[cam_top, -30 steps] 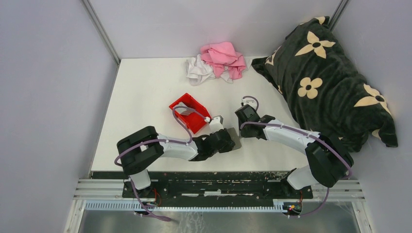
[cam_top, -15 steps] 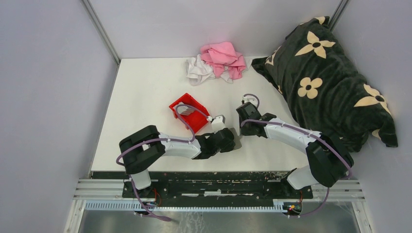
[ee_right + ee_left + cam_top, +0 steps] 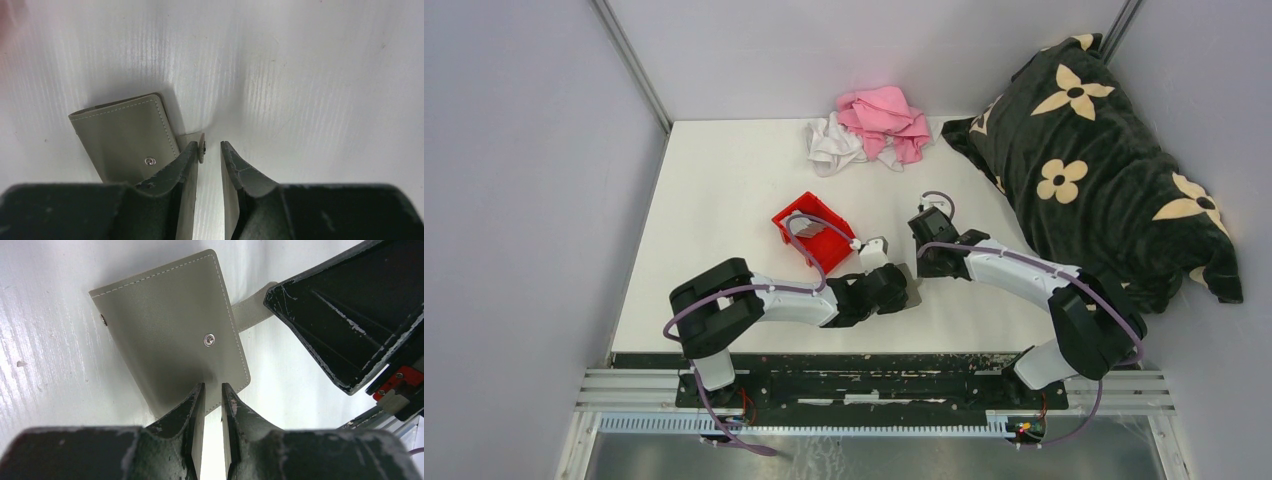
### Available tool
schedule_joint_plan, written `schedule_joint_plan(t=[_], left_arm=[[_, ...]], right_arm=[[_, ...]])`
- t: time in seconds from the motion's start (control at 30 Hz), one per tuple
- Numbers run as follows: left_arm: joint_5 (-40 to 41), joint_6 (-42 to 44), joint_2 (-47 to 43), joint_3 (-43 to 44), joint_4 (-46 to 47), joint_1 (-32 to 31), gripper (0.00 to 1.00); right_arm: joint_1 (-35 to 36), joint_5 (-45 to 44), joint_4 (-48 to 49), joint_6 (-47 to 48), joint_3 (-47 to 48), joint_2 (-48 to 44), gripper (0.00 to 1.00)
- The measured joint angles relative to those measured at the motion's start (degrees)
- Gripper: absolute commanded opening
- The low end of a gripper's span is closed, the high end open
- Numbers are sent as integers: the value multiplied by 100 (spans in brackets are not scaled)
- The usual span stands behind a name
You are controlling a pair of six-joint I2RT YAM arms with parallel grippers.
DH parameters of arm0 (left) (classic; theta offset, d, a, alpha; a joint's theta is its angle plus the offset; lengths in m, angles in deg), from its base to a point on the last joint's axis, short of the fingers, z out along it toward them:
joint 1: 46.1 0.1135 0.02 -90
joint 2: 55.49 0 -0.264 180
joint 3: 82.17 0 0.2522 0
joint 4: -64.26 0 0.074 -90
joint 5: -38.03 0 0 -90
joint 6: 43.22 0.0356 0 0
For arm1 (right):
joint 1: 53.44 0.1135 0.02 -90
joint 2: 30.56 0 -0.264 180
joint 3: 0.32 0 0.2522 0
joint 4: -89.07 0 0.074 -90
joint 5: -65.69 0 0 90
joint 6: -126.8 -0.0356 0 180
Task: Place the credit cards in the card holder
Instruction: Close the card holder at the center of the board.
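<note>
Left wrist view, nearest item: left gripper [image 3: 212, 392], jaws a narrow slit apart, tips on the near edge of the closed grey card holder [image 3: 170, 330], which lies flat on the white worktop [image 3: 724, 200]; clamping or merely pressing, I cannot tell. Next: right gripper [image 3: 210, 150], jaws slightly parted and not clamped, with the holder's snap strap [image 3: 201, 150] standing on edge between them against one finger. Beyond, to the left: red bin [image 3: 834, 250] with grey credit cards [image 3: 807, 229] inside; far edge: pink and white cloths [image 3: 884, 120], with a dark flowered pillow [image 3: 1094, 160] at right.
</note>
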Motion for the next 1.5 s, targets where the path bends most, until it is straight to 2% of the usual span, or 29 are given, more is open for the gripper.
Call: schedule_joint_plan(t=[0.23, 0.6, 0.93, 1.1, 1.5], left_arm=[[2, 0, 7, 9, -11, 0, 26], [9, 0, 42, 52, -37, 0, 26], [11, 0, 85, 160, -157, 0, 25], [11, 0, 87, 168, -173, 0, 25], [22, -2, 109, 238, -284, 0, 25]], right_arm=[[0, 59, -9, 0, 63, 22, 27], [-22, 179, -17, 26, 195, 31, 20], [-37, 339, -157, 127, 219, 118, 19], [-37, 398, -234, 157, 219, 131, 14], [-57, 457, -354, 216, 341, 127, 16]])
